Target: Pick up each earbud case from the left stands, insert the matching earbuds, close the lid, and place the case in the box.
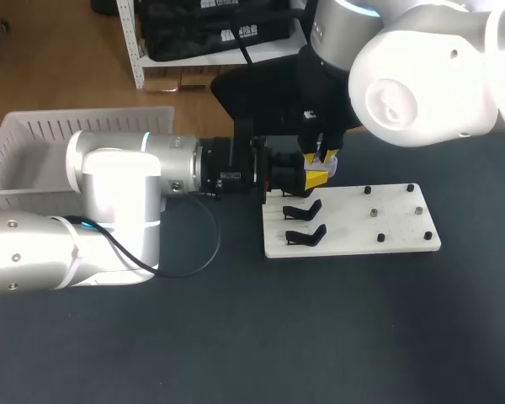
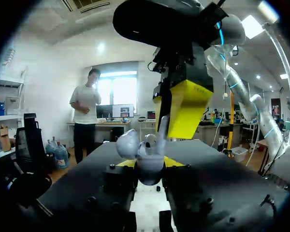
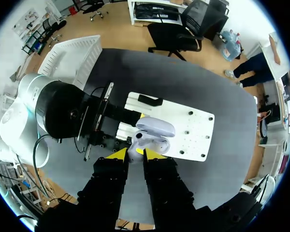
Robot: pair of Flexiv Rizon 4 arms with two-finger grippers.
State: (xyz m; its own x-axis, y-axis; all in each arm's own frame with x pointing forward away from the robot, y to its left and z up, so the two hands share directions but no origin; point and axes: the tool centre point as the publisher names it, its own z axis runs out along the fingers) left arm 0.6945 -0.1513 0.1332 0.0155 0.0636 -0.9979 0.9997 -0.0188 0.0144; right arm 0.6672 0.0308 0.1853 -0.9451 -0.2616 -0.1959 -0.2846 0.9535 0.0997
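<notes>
Earbud case (image 2: 150, 174) is off the stands and held in the air over the far edge of the white board (image 1: 387, 227), its lid (image 2: 127, 142) swung open to one side. I judge it light, hard and smooth: a rounded plastic shell that could slip or twist if pinched near its curved ends, with a lid hinge that should not be forced. The flat sides of the lower half are the place to hold it, and that is where my left claw (image 2: 150, 163) has it, closed on the body from both sides with the opening facing up.

My left arm lies low and level across the table from the left, wrist pointing toward the board. My right arm comes down from above, nearly vertical, with my right claw (image 3: 135, 154) drawn narrow on a small white earbud (image 3: 134, 148) right at the case's open mouth. The earbud looks tiny and slick, so I would keep the pinch gentle and lower it straight.

Two black stands (image 1: 303, 236) sit bare on the board, and the white box (image 1: 34, 139) waits well apart at the far left
</notes>
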